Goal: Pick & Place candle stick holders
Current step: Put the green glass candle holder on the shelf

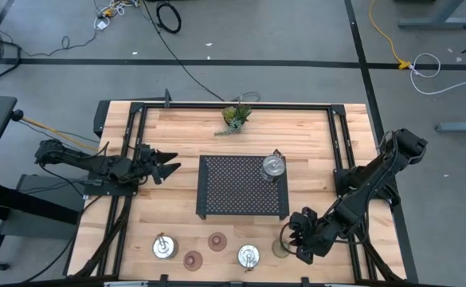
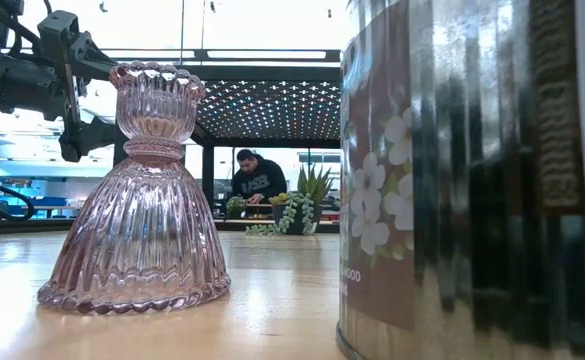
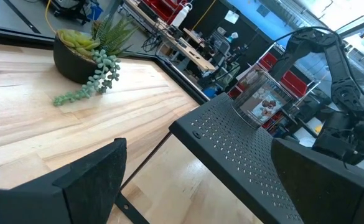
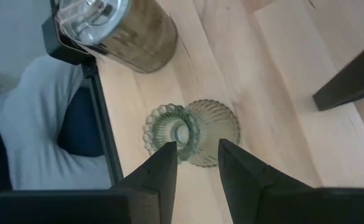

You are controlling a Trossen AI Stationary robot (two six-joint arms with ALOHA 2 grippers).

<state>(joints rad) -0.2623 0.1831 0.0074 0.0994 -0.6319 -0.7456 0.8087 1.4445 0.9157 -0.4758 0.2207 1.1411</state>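
The black perforated metal stand (image 1: 242, 187) sits mid-table and carries one shiny silver cylindrical holder (image 1: 273, 166) on its far right corner; nothing else rests on it. Along the near edge stand two more silver holders (image 1: 165, 246) (image 1: 248, 256) and two ribbed brownish-red glass holders (image 1: 217, 240) (image 1: 193, 259).

The right gripper (image 1: 290, 236) is lowered at the near right of the table, above the olive-green ribbed glass holder (image 4: 191, 132). In the right wrist view its fingers (image 4: 160, 171) stand slightly parted at the holder's scalloped rim, gripping nothing; contact cannot be confirmed.

The left gripper (image 1: 171, 167) hangs left of the stand, fingers spread wide and empty.

A small potted green plant (image 1: 236, 118) stands at the far edge.

In the low view a silver holder (image 2: 477, 180) close to the lens is cut off.
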